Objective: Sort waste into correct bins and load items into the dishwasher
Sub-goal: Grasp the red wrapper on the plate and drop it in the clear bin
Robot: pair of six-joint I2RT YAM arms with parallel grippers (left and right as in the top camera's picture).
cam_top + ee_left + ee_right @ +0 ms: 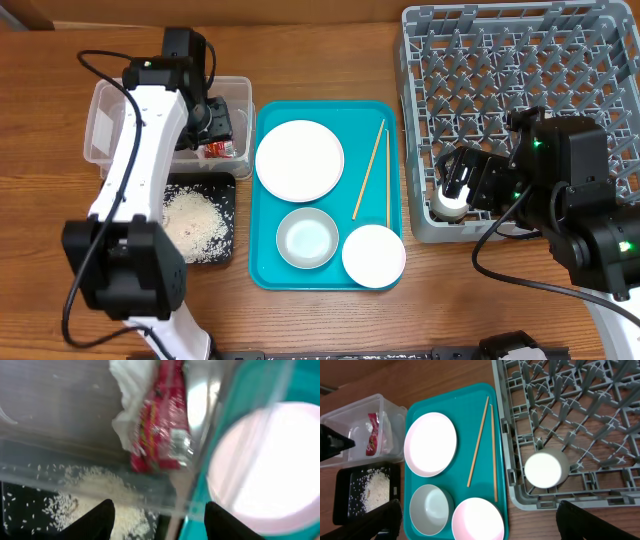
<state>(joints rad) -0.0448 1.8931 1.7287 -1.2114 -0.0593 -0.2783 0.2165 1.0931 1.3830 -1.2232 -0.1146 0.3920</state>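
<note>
The left fingers point(97, 522) are part open and hold nothing, over the red-and-white wrapper point(160, 425) in the clear tub point(105, 135). The right fingers point(592, 522) are wide. The white cup point(545, 470) sits in the grey dish rack point(580, 405). Rice point(195, 222) lies in the black tray point(226, 192).

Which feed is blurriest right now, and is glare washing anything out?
Left wrist: soft and smeared, the red-and-white wrapper unreadable, the white plate blown out behind reflections on the clear tub. Right wrist: sharp, though the cup and plate glare featureless white. Overhead: crisp, evenly lit, rice grains distinct.
</note>
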